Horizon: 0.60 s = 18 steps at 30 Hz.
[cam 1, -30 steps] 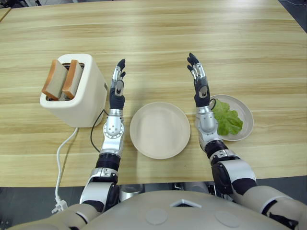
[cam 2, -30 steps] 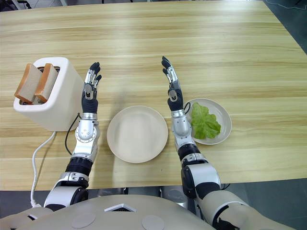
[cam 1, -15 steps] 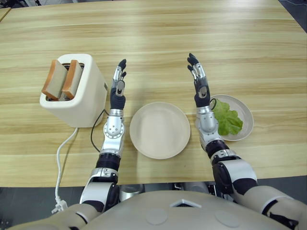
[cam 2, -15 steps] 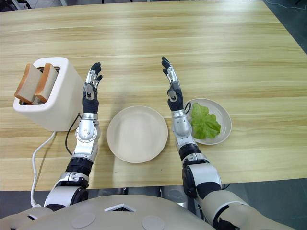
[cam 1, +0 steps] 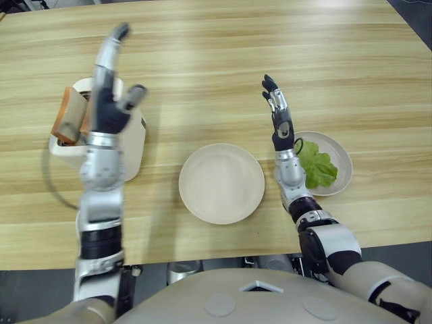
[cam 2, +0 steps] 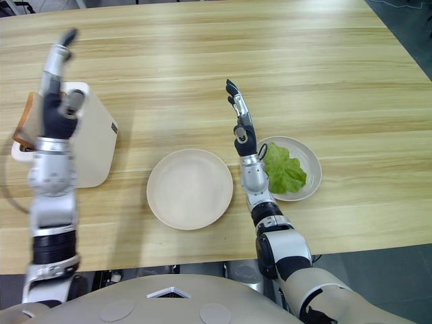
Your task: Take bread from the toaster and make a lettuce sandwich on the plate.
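Toast slices, brown-crusted, stand in slots of cream boxy toaster at left of light wooden table, tops sticking out, easy to pinch. Left hand hangs over toaster, fingers spread, holding nothing, likely lining up for bread. Round cream plate sits bare at centre, within both arms' reach. Right hand stands upright, fingers straight and empty, just beside small dish holding green lettuce leaf.
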Available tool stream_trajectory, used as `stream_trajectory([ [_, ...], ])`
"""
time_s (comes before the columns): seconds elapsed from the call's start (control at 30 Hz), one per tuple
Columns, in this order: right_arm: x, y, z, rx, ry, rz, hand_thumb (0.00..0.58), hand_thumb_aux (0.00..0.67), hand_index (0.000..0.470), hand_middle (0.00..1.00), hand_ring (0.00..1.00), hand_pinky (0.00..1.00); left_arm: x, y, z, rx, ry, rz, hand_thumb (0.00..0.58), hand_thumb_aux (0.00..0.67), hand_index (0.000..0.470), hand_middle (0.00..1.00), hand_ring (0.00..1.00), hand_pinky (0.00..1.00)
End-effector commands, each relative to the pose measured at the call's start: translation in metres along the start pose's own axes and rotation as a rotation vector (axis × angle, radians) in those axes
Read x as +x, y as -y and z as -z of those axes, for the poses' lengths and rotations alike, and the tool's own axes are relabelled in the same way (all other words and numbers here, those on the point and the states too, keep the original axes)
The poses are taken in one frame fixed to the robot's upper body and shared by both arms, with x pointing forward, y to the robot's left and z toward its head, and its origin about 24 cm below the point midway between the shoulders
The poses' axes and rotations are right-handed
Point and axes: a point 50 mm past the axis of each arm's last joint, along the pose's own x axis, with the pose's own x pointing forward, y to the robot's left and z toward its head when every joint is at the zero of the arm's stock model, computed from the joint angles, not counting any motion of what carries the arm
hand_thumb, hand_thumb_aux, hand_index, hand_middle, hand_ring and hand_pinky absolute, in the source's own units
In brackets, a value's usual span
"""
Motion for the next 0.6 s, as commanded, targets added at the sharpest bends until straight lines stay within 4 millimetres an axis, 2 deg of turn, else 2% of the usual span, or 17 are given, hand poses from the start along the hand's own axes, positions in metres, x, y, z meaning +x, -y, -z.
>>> stream_trajectory([
  [0.03, 0.003, -0.005, 0.000, 0.005, -0.006, -0.009, 0.000, 0.000, 0.000, 0.00, 0.00, 0.00, -0.011, -0.030, 0.021, 0.219, -0.184, 0.066, 0.000, 0.000, 0.000, 0.00, 0.00, 0.00],
  [0.1, 0.005, -0.007, 0.000, 0.010, -0.004, -0.015, 0.000, 0.000, 0.000, 0.00, 0.00, 0.00, -0.024, -0.041, 0.043, 0.339, -0.319, 0.104, 0.000, 0.000, 0.000, 0.00, 0.00, 0.00],
  [0.27, 0.008, -0.010, 0.000, 0.017, -0.007, -0.022, 0.000, 0.000, 0.000, 0.00, 0.00, 0.00, -0.051, -0.060, 0.071, 0.434, -0.520, 0.112, 0.000, 0.000, 0.000, 0.00, 0.00, 0.00],
  [0.43, 0.009, -0.011, 0.001, 0.017, -0.011, -0.026, 0.000, 0.000, 0.000, 0.00, 0.00, 0.00, -0.071, -0.053, 0.093, 0.456, -0.634, 0.168, 0.000, 0.000, 0.000, 0.00, 0.00, 0.00],
  [0.6, 0.009, -0.010, 0.001, 0.013, -0.015, -0.024, 0.000, 0.000, 0.000, 0.00, 0.00, 0.00, -0.073, -0.053, 0.101, 0.488, -0.661, 0.172, 0.000, 0.000, 0.000, 0.00, 0.00, 0.00],
])
